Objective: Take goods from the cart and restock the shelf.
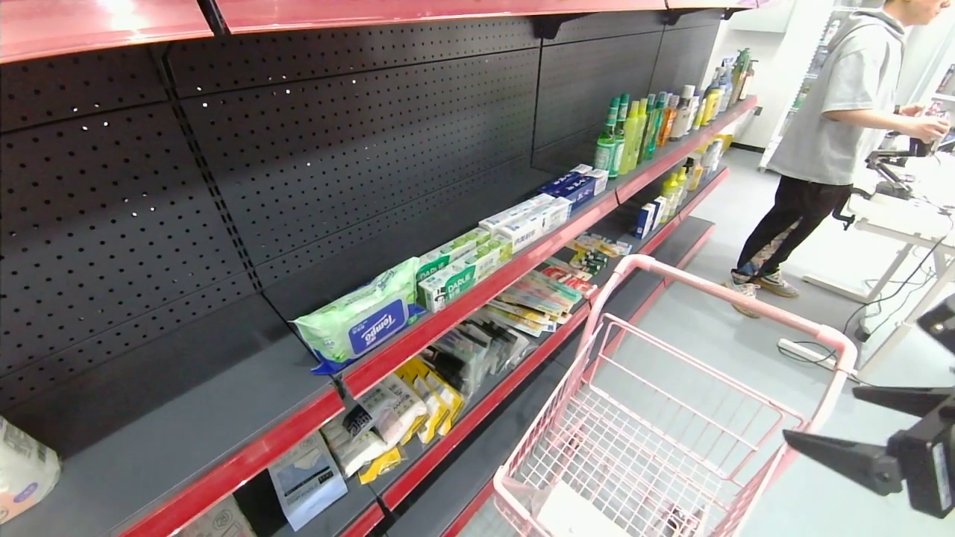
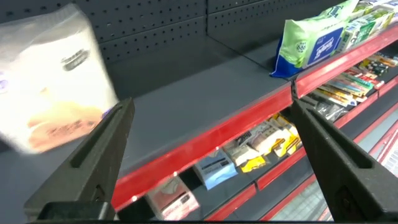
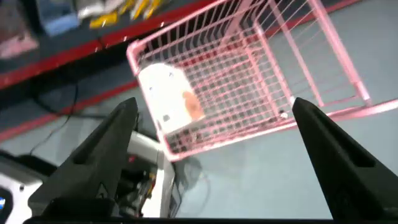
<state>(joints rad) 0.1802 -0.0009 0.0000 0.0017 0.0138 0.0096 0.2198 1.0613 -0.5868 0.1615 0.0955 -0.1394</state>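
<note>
One white pack [image 3: 168, 102] in pink cart [image 1: 746, 303]

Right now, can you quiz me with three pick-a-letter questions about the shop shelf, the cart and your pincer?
1. Where is the green wipes pack?
A on the floor
B on the shelf beside the toothpaste boxes
C hanging from a hook

2. What colour is the cart?
A blue
B pink
C yellow

3. How is the right pincer?
A open and empty
B shut on a bottle
C shut on a box

Answers:
1 B, it lies on the grey board next to the boxes.
2 B, its wires and handle are pink.
3 A, its fingers stand apart with nothing between.
</note>
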